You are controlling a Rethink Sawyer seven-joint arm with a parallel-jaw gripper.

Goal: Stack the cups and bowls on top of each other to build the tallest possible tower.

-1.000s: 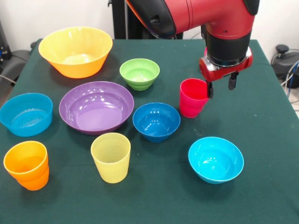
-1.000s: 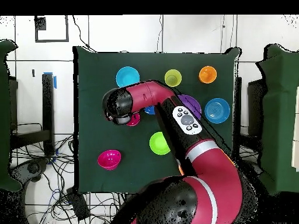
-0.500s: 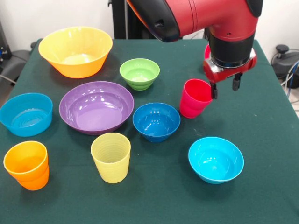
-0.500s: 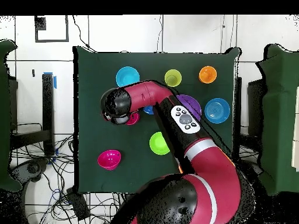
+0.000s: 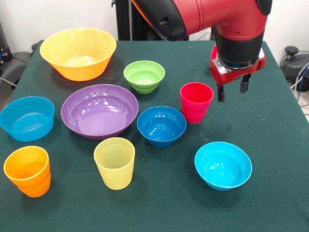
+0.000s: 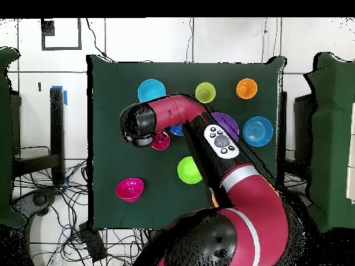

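The red cup (image 5: 196, 101) stands upright on the green table (image 5: 270, 193), just to the picture-left of the gripper (image 5: 232, 90) in the front view. The two dark fingers (image 5: 220, 92) hang spread apart with nothing between them, and the cup sits outside the jaws, beside the finger nearer to it; a thin gap seems to separate that finger from the cup's rim, though the angle makes this hard to settle. The gripper's tips hang at about the level of the cup's rim. The cup's lower part looks narrower than its rim.

Just in front of the red cup lies the dark blue bowl (image 5: 161, 125), and further toward the camera the cyan bowl (image 5: 223, 165). The lime green bowl (image 5: 144, 76) sits behind the blue one, toward the robot. The wide purple bowl (image 5: 100, 110) is to the picture-left of the blue bowl, with the large yellow-orange bowl (image 5: 78, 52) behind it and the light blue straight-sided bowl (image 5: 26, 118) at the table's left edge. The pale yellow ribbed cup (image 5: 115, 162) and the orange cup (image 5: 27, 170) stand near the front edge.

In the overhead view, the arm (image 6: 208, 145) covers much of the table, and a magenta-looking bowl (image 6: 130, 188) lies alone near the robot's side.
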